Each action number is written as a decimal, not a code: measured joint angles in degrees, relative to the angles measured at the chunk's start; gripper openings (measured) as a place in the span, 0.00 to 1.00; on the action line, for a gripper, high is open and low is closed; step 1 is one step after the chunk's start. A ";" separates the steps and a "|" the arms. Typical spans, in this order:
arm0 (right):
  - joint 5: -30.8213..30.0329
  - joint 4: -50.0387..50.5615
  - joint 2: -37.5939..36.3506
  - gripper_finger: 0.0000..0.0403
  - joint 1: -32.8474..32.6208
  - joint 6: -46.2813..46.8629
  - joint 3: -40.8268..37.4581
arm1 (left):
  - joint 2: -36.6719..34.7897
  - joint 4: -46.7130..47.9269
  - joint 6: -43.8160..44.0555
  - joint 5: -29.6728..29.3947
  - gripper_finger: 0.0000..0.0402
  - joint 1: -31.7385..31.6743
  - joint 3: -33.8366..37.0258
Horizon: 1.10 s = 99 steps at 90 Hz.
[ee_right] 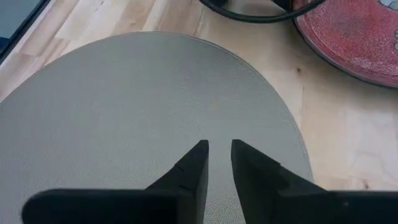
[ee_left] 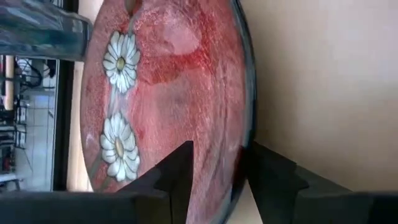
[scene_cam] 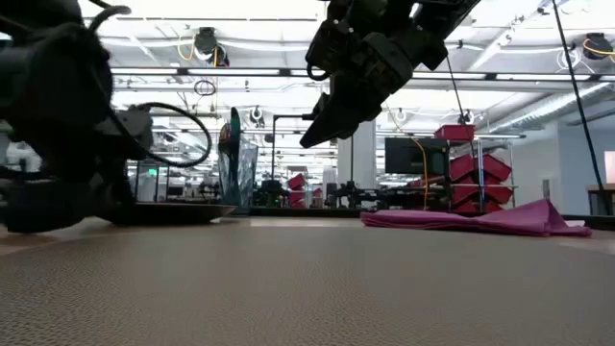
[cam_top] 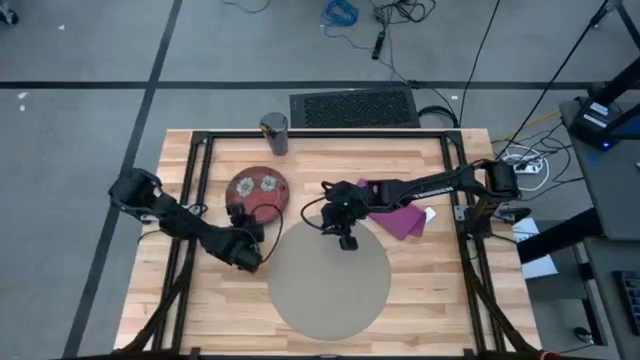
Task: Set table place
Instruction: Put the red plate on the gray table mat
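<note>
At the left of the high view, the left gripper (cam_top: 240, 217) sits at the near rim of the red plate (cam_top: 257, 191), its fingers hidden under the wrist from above. The left wrist view shows them: one dark finger (ee_left: 177, 171) lies over the red glaze with its white daisies, the other outside the dark rim, so the jaws straddle the plate's edge; whether they press it I cannot tell. Behind the plate stands a glass tumbler (cam_top: 274, 133) at the far rail.

The table (cam_top: 420, 300), pale butcher-block planks in a black rail frame, fills the middle of the high view. On it lies the round beige mat (cam_top: 330, 280), bare, with open wood on both sides.

Above the mat's far edge hangs the right gripper (cam_top: 347, 240), fingers narrowly parted, holding nothing. Just beside it lies a magenta napkin (cam_top: 400, 218), partly hidden under the right arm.
</note>
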State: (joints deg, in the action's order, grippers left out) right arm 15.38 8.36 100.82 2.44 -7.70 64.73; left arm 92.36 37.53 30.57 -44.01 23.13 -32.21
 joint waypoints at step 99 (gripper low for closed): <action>-0.22 0.40 -0.02 0.15 -1.90 2.39 -0.22 | 0.60 -4.75 -14.89 -10.42 0.00 -0.05 -5.09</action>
State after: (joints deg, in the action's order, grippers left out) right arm 15.16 8.77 100.79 0.54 -5.31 64.51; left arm 92.96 32.78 15.68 -54.43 23.07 -37.30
